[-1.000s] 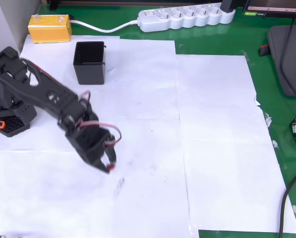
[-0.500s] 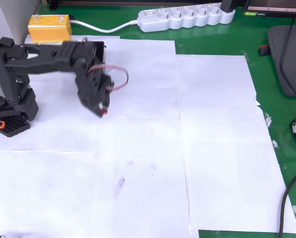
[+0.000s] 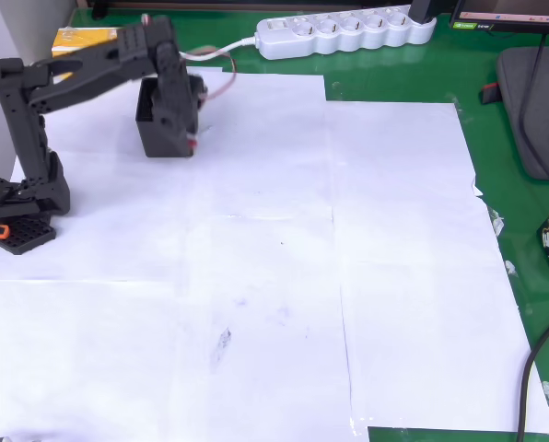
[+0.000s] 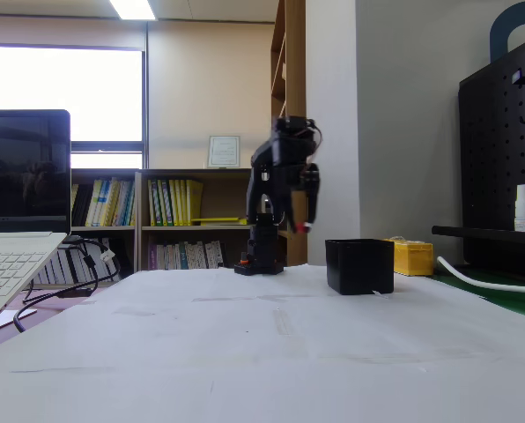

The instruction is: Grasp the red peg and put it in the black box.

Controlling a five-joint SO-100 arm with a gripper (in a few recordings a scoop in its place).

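Note:
The black box (image 3: 155, 140) stands at the back left of the white paper, partly covered by my arm in the overhead view; the fixed view shows the black box (image 4: 359, 265) whole. My gripper (image 3: 192, 138) hangs in the air over the box's near right corner, shut on the tiny red peg (image 3: 193, 143). Seen from the side in the fixed view, the gripper (image 4: 304, 222) points down, well above table level and higher than the box rim. The red peg (image 4: 304, 227) shows at its tips.
A yellow block (image 3: 72, 41) lies behind the box, and a white power strip (image 3: 348, 32) runs along the back edge. The arm's base (image 3: 17, 216) stands at the left. A laptop (image 4: 16, 256) sits at the fixed view's left edge.
The gripper has lifted from the middle of the paper and swung back toward the box, carrying the red peg. It now hangs over the box's corner.

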